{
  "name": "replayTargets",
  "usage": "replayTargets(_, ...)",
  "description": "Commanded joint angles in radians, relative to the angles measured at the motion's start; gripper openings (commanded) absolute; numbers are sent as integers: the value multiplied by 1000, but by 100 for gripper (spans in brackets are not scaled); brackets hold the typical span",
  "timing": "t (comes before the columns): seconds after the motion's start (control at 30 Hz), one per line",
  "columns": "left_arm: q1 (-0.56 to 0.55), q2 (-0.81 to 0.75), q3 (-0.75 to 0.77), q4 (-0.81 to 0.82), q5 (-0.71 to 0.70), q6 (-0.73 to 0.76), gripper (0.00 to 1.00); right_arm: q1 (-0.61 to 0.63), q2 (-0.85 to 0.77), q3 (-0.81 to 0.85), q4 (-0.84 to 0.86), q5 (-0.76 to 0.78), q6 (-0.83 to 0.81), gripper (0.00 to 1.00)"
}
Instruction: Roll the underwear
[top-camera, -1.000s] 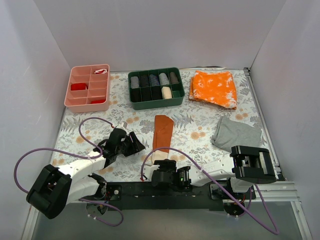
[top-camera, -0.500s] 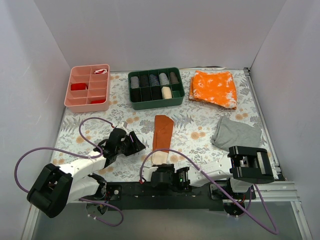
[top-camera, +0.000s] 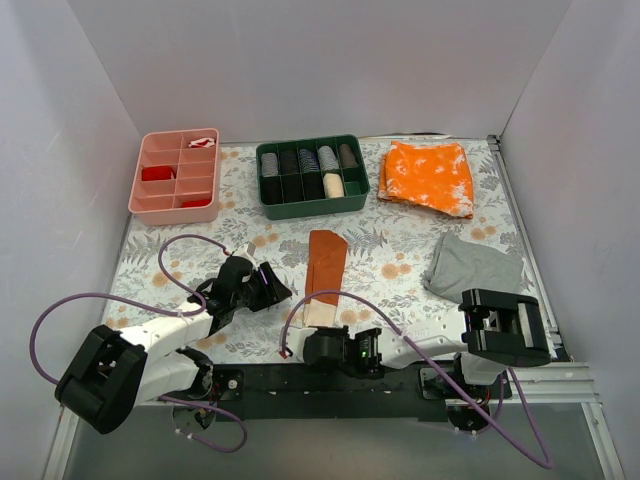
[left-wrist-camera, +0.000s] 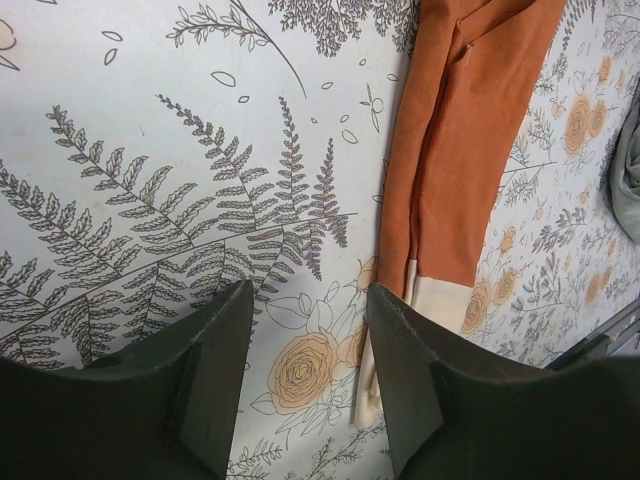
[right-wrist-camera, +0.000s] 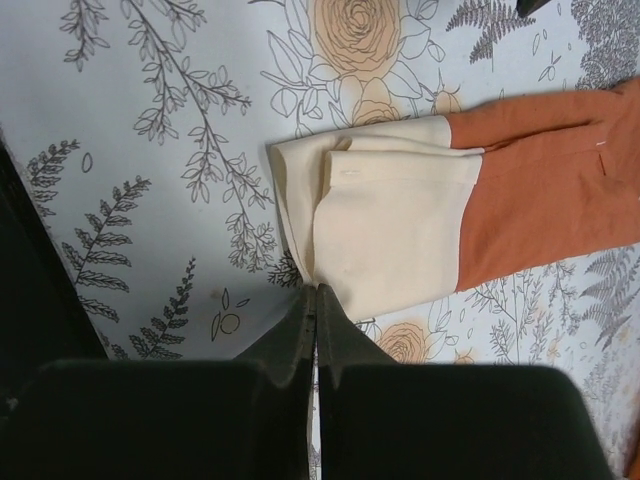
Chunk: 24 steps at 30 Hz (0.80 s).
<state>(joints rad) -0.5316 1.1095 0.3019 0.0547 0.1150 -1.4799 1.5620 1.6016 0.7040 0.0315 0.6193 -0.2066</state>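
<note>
Both wrist views crop underwear (right-wrist-camera: 400, 230); R tool (right-wrist-camera: 316, 292) closed at cream edge.

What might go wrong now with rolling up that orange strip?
The right fingers are shut just at the edge of the cream end of the underwear, so they may hold little or no cloth and slip off. The left fingers stand open beside the strip, not on it, so the folds might spread.
</note>
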Motion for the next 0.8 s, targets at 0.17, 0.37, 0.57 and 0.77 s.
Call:
replayTargets(0.17, 7, -19, -18, -47, -5, 18, 49, -123, -124, 5, -10, -150, 84, 1)
replayTargets(0.37, 7, -23, -4, -49, -2, 23, 49, -198, -147, 17, -10, -253, 93, 1)
replayTargets(0.57, 7, -34, -4, -49, 28, 29, 49, -264, -128, 26, 4, -294, 99, 1)
replayTargets(0.77, 7, -53, -12, -44, 90, 43, 49, -335, -115, 45, 21, -352, 105, 1)
